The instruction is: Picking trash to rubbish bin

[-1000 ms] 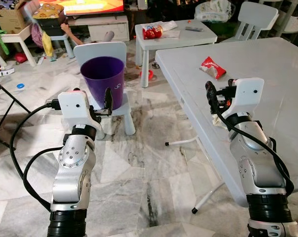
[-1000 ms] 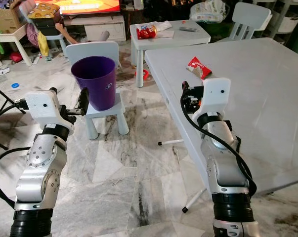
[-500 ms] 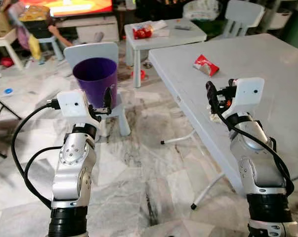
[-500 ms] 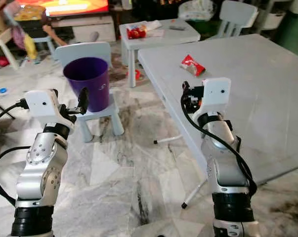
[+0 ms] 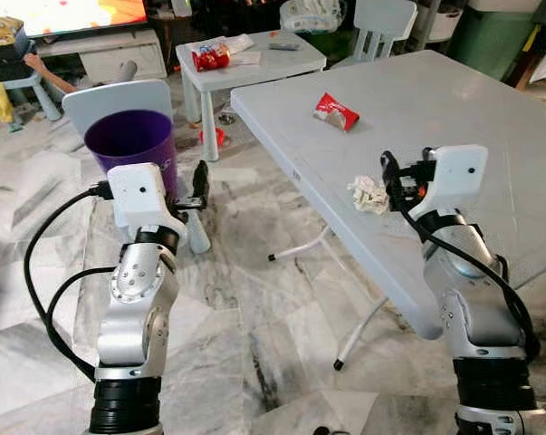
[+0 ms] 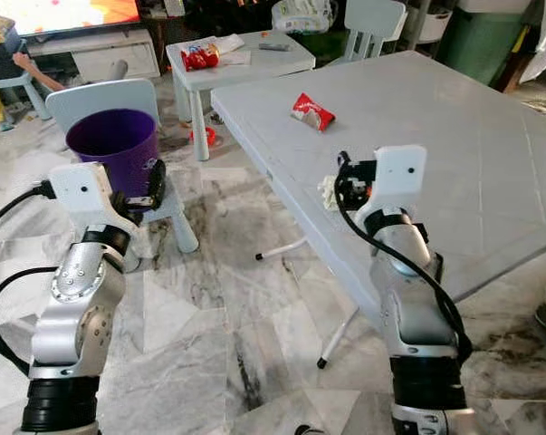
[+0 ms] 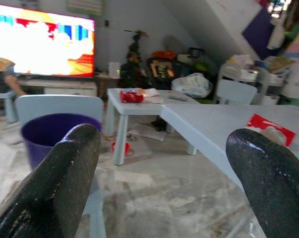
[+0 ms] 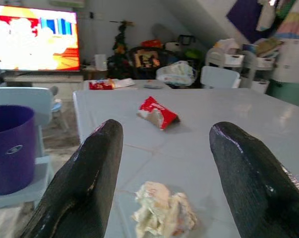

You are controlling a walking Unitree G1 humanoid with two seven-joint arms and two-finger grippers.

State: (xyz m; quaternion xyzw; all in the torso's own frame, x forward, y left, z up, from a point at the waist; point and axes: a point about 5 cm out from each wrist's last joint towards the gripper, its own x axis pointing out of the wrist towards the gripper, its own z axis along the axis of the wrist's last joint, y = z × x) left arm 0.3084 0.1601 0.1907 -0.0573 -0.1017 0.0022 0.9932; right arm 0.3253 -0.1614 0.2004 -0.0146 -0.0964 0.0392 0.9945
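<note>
Right gripper [image 8: 161,183], fingers spread and empty, faces the crumpled paper [image 5: 368,193] at centre-right on the white table [image 5: 490,100]. Centre your fingers around the wad before closing. Left gripper [image 7: 164,173] likewise spread; purple bin [image 5: 129,145] upper left.

we can read no text anywhere: the small pale mark on the purple bin [image 8: 9,148] and the print on the red wrapper [image 8: 157,113] are too blurred.
</note>
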